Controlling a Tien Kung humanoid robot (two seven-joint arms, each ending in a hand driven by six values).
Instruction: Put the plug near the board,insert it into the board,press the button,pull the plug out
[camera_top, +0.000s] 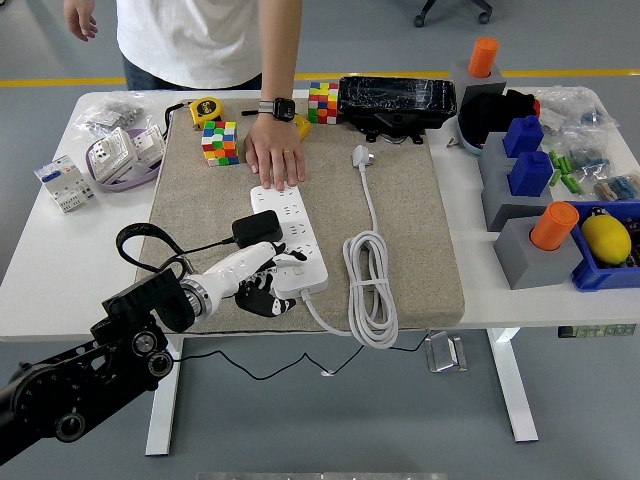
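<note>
Left hand (262, 284) lies at the board's (290, 238) near left edge, fingers loose, grasping nothing. The black plug (256, 228) sits on the board, apparently inserted. Next comes the button press. A person's hand (275, 157) steadies the board's far end.

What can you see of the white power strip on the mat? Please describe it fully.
The white power strip is a long plastic bar with rows of sockets, lying flat on the beige mat. A person's hand presses its far end. A black plug rests at its left edge. The robot's left hand touches its near end. Its white cable lies coiled alongside.
</note>
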